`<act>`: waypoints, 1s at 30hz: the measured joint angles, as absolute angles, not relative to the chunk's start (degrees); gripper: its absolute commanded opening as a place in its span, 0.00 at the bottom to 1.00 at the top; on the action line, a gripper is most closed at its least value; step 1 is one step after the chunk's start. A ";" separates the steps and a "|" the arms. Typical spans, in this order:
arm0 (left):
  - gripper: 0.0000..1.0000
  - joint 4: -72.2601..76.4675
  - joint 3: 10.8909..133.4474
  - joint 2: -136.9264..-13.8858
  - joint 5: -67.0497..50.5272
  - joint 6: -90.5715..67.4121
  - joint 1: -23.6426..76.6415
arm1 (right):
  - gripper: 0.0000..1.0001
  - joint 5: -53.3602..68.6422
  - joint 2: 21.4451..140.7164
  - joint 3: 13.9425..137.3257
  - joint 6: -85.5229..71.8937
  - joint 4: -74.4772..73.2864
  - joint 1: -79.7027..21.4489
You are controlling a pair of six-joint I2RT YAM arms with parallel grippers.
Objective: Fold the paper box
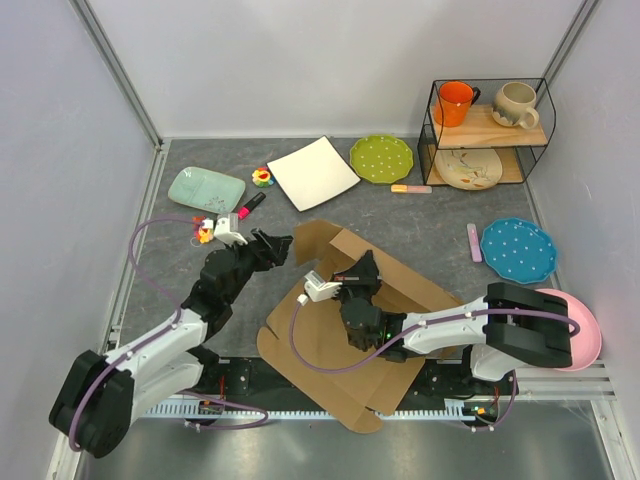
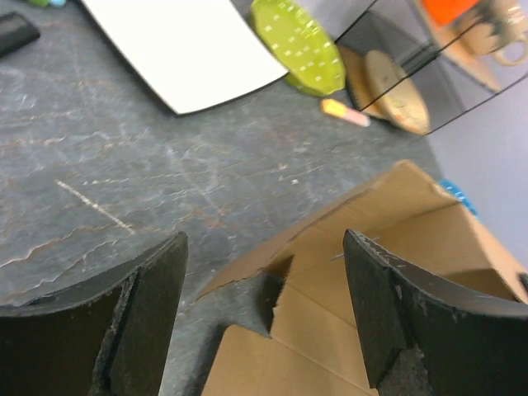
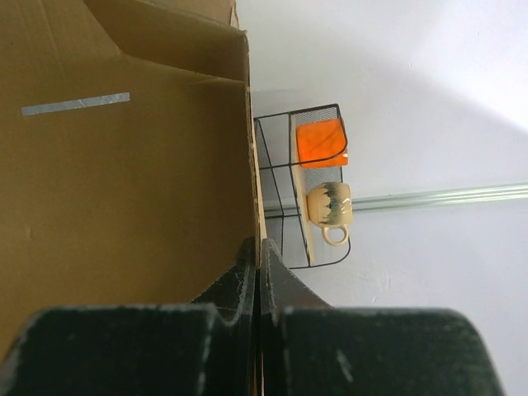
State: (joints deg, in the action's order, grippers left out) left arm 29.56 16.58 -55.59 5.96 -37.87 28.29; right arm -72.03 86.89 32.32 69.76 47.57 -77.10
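One paper box [image 1: 330,392], the largest thing, lies partly folded mid-table; we count two grippers. Our right gripper [image 3: 258,264] is pinched fully closed on the box's raised wall edge. Our left gripper [image 2: 264,280] gapes wide, gripping nothing, at the box's ten o'clock, with a flap corner just ahead of its jaws.

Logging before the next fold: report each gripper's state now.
Left gripper: open, holding nothing.
Right gripper: closed on a panel edge of the paper box.
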 measured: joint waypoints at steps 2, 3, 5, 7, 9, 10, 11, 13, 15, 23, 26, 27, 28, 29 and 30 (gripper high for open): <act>0.84 32.03 14.57 -52.38 4.73 -37.54 28.29 | 0.00 -72.05 86.61 32.29 68.93 46.78 -77.10; 0.84 32.62 14.06 -51.33 4.14 -37.28 28.29 | 0.00 -72.03 86.50 32.29 68.64 46.52 -77.10; 0.82 34.30 13.80 -50.37 2.26 -35.75 28.29 | 0.00 -71.99 86.37 32.29 68.23 46.24 -77.10; 0.81 35.33 13.93 -51.00 0.71 -34.30 28.29 | 0.00 -71.99 86.39 32.29 68.12 46.17 -77.10; 0.78 35.90 14.09 -52.62 -0.62 -32.84 28.29 | 0.00 -71.99 86.39 32.29 68.12 46.17 -77.10; 0.77 35.99 14.20 -53.60 -1.39 -32.10 28.29 | 0.00 -71.99 86.39 32.32 68.10 46.17 -77.10; 0.76 36.10 14.28 -54.72 -2.15 -31.48 28.29 | 0.00 -71.99 86.39 32.32 68.07 46.17 -77.10; 0.75 36.07 14.85 -57.25 -3.51 -30.22 28.29 | 0.00 -71.99 86.39 32.32 67.88 46.17 -77.10; 0.75 36.10 15.68 -59.86 -4.32 -29.21 28.29 | 0.00 -72.01 86.39 32.32 67.68 46.17 -77.10; 0.60 36.12 21.67 -69.45 -5.69 -25.26 28.29 | 0.00 -72.01 86.37 32.45 67.22 45.63 -77.10; 0.29 36.14 23.55 -71.68 -6.50 -24.27 28.29 | 0.00 -72.03 86.35 32.58 67.02 45.25 -77.10; 0.20 36.12 23.99 -72.14 -6.74 -23.77 28.29 | 0.00 -72.03 86.32 32.60 66.94 45.12 -77.10; 0.17 36.05 24.32 -72.38 -7.40 -23.35 28.29 | 0.00 -72.03 86.30 32.62 66.85 45.08 -77.10; 0.13 35.83 24.51 -72.40 -8.21 -22.96 28.29 | 0.00 -72.03 86.28 32.62 66.81 45.06 -77.10; 0.07 35.70 24.60 -72.40 -8.97 -22.87 28.29 | 0.00 -72.03 86.26 32.62 66.81 44.99 -77.10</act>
State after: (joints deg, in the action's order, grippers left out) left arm 35.70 24.60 -72.40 -8.97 -22.87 28.29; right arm -72.03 86.26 32.62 66.81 44.99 -77.10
